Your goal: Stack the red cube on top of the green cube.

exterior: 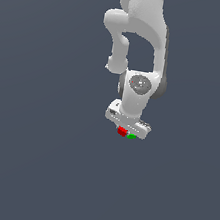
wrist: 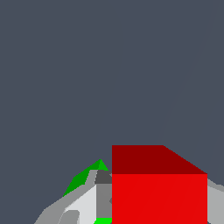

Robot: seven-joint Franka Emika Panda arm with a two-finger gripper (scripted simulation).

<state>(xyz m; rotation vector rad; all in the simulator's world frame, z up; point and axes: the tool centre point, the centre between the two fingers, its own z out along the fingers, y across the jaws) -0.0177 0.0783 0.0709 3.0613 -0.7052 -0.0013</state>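
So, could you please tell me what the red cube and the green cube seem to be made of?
Both are simulator renders, so material is open. The red cube looks like matte plastic or painted wood: flat uniform colour, sharp edges, no gloss or grain. The green cube shows the same flat, unshiny colour.

The white Panda arm [exterior: 140, 31] folds steeply downward, its wrist vertical over the floor. The gripper [exterior: 127, 132] points straight down, its fingers [wrist: 87, 203] largely hidden; how far they are parted cannot be told.
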